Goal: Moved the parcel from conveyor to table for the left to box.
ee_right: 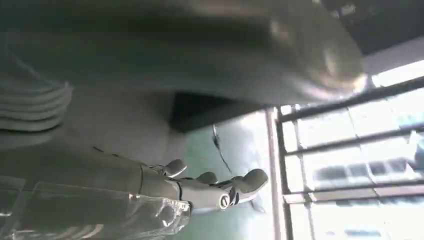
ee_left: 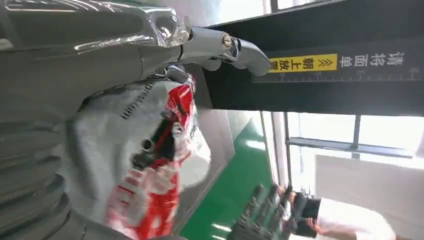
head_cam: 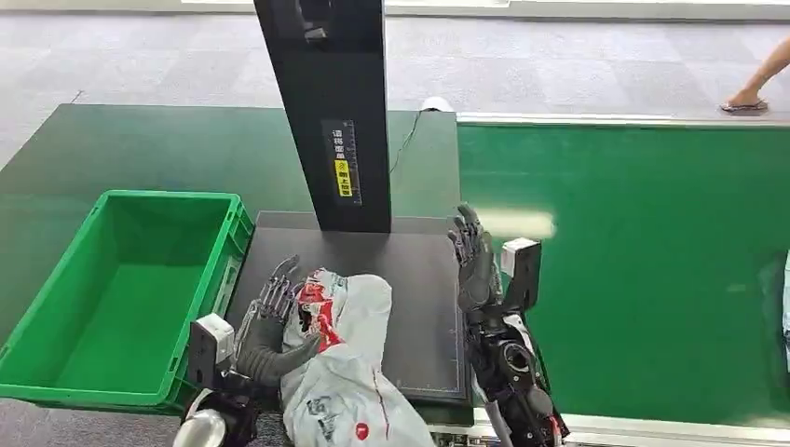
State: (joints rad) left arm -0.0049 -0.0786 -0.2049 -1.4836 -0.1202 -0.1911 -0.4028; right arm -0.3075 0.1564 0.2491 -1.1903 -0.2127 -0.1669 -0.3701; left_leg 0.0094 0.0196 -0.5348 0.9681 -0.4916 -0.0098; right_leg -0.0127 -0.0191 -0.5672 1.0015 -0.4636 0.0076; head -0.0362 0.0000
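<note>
The green conveyor is the broadest surface, running across the right side of the head view, with a pale glare patch on its belt. Left of it lies the dark green tabletop. A tall black post rises from a flat black platform at the middle; the post carries a yellow label with Chinese characters, which the left wrist view shows closer as black writing on yellow beside white characters and a ruler-like scale, though I cannot read the wording for certain. An open green crate stands on the tabletop just left of the platform.

The parcel, a soft grey-white plastic mailing bag with red and black printing too crumpled to read and a small red logo near its lower end, lies on the platform's near left part, hanging over its front edge. The left hand is against the parcel's left side, its fingers open beside the bag and the thumb against the plastic, so it touches the parcel but does not grip it. The right hand stands upright near the platform's right edge, well apart from the parcel, its fingers spread and holding nothing. A person's foot in a sandal shows on the grey floor beyond the conveyor.
</note>
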